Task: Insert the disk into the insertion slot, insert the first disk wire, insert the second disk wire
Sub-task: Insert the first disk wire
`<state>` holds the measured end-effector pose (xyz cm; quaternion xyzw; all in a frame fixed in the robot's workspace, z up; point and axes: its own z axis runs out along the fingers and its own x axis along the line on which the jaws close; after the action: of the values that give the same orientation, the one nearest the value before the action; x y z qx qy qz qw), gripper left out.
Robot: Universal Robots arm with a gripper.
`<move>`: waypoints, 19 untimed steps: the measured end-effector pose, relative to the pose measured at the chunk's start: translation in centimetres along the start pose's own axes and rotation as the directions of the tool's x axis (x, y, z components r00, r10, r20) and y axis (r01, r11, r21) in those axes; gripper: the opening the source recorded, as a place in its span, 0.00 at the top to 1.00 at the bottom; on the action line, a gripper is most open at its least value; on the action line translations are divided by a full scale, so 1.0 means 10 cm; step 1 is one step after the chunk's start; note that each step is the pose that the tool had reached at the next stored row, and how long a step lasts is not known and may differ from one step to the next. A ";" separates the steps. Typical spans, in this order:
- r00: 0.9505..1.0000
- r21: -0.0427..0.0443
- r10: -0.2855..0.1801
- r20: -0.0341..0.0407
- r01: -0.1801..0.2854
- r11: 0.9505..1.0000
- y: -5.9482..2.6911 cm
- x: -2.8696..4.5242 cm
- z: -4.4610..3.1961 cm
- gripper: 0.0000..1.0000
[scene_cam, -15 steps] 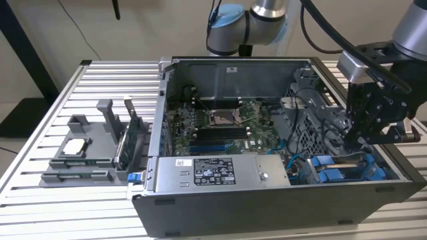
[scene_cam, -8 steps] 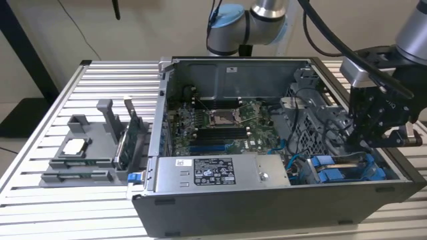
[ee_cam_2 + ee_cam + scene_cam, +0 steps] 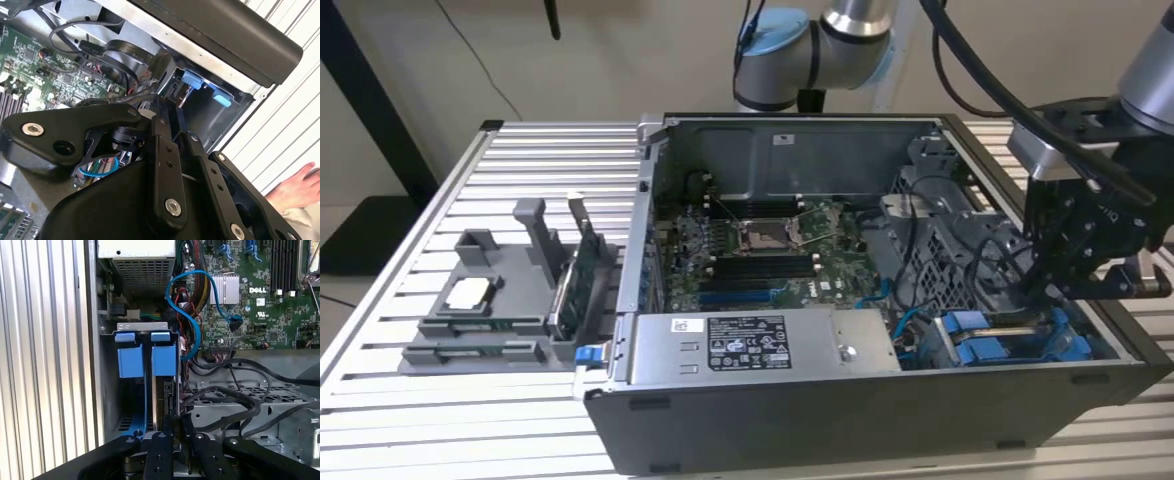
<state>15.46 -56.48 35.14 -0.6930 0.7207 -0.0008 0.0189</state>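
Note:
The insertion slot (image 3: 963, 348) is the blue-railed bay at the case's near corner on the exterior view's right. Its blue tabs also appear in the first wrist view (image 3: 132, 360) and the second wrist view (image 3: 193, 79). My gripper (image 3: 1057, 292) hangs just above it, fingers drawn close together (image 3: 176, 424); whether anything thin sits between them is hidden. Under one blue tab stands a narrow grey edge that looks like the disk (image 3: 166, 392); the bay beside it is dark and hollow. A blue wire (image 3: 194, 320) and black wires (image 3: 225, 390) run beside the bay.
The motherboard (image 3: 774, 250) and power supply box (image 3: 761, 345) fill the open case. A grey fixture (image 3: 480, 300) on the slatted table holds a chip and an upright green card, and a blue tab sits at the case's near left corner. A person's hand (image 3: 300, 187) rests outside the case.

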 end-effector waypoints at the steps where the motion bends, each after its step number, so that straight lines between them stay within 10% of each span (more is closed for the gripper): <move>1: 1.000 0.000 0.000 0.000 0.000 1.000 0.000 0.000 0.003 0.81; 19: 1.000 0.000 0.000 0.000 0.000 1.000 -0.025 0.015 0.101 0.81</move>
<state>15.73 -56.62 34.13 -0.6930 0.7207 -0.0008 0.0189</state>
